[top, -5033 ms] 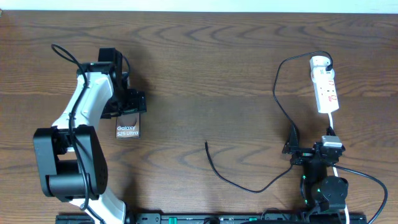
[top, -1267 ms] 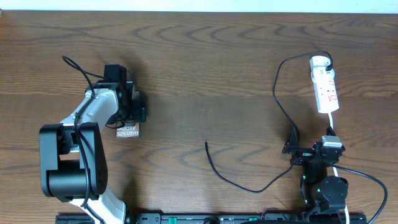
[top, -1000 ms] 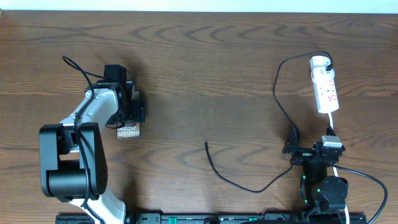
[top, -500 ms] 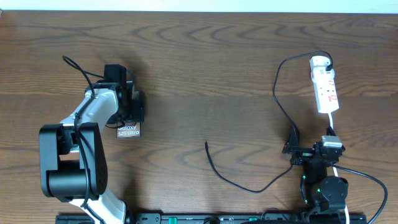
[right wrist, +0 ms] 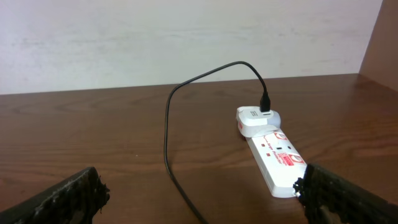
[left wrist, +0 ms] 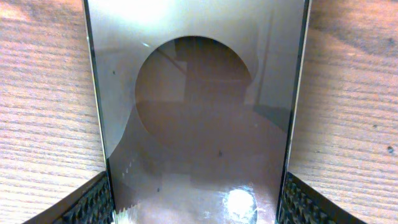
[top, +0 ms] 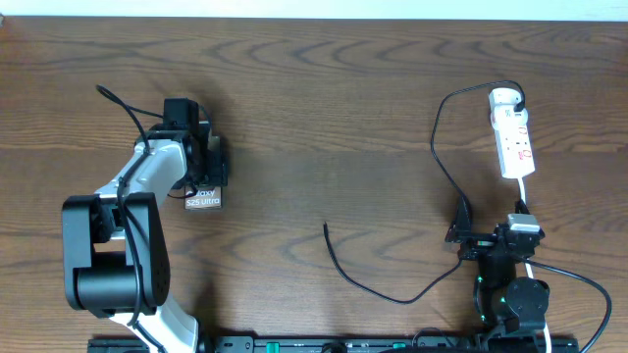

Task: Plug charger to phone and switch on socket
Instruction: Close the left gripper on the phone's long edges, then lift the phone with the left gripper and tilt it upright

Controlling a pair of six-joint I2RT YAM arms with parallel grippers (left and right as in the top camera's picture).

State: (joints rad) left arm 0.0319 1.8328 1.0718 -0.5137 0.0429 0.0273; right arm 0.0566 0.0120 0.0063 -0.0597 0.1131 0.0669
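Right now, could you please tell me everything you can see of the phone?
The phone is a flat, glossy dark-brown slab with a round patch and white Galaxy lettering. It is over the table's left side, mostly hidden under the left claw, whose pads meet both long edges. Whether it is lifted I cannot tell.

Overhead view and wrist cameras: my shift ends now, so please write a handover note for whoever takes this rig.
Left claw: shut on the phone, pads on its long edges.
Right claw: open, empty, facing the power strip.
Charger cable: fed from the adapter on the strip, free tip loose on the table, apart from the phone.
Done: phone gripped.
To do: plug the tip into the phone, switch on the strip; switch state unreadable.
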